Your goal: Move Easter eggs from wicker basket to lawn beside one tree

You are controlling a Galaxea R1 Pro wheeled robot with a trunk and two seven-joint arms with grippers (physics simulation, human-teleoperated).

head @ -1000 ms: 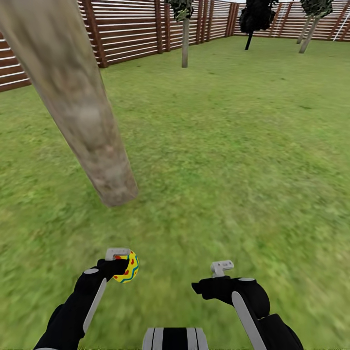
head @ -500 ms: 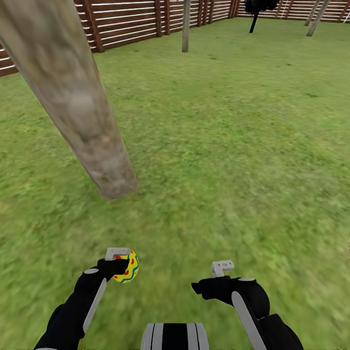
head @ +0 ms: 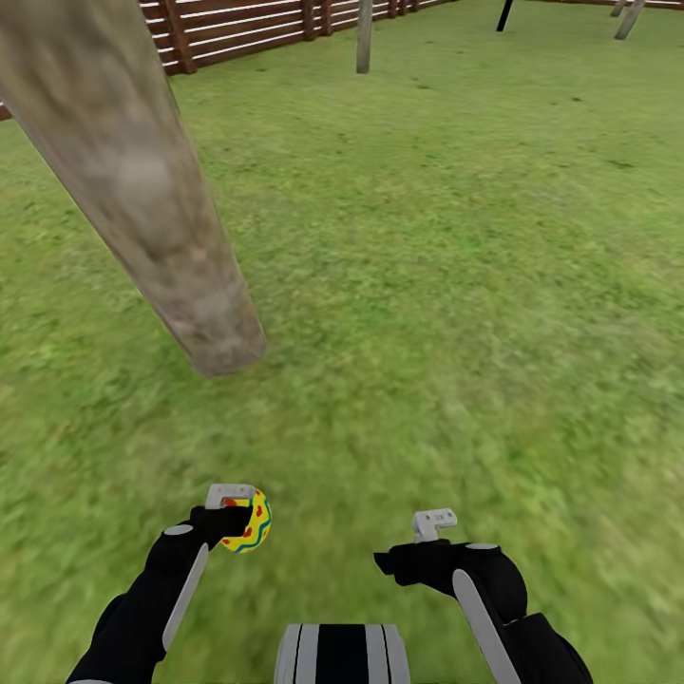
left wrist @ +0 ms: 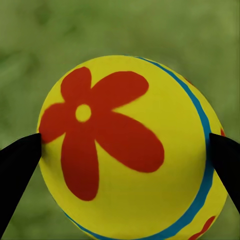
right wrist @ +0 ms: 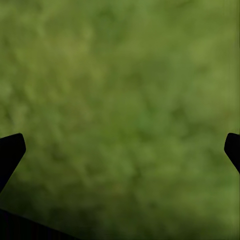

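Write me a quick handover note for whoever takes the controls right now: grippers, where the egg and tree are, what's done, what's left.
Left gripper: shut on one Easter egg, held above the grass.
Right gripper: open, nothing between its fingers, lawn below it.
Tree trunk: leaning, its base ahead and a little left of the left gripper; no eggs lie on the grass around it in the head view.
Done: one egg is in hand and the robot faces the tree.
Left: set this egg down on the lawn beside the trunk base. The basket and the other two eggs can't be judged from these views, so check on them next.
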